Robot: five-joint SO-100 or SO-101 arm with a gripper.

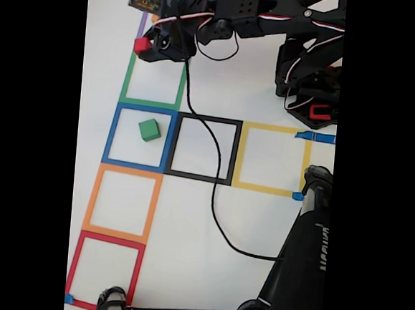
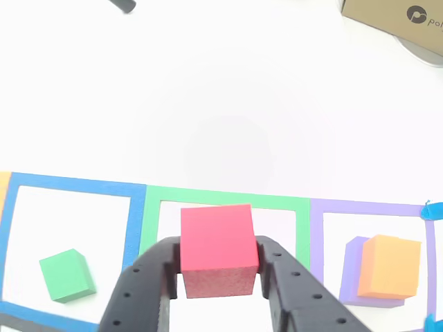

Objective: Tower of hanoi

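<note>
My black gripper is shut on the small red block, holding it above the green tape square. In the fixed view the gripper holds the red block at the top of the green square. A green block lies in the blue tape square; the other view shows that green block to the left. An orange block sits on top of the purple block inside the purple tape square.
Black, yellow, orange and red tape squares mark the white sheet. A black cable trails across it. The arm base stands top right; a black stand fills the bottom right. A cardboard box lies beyond.
</note>
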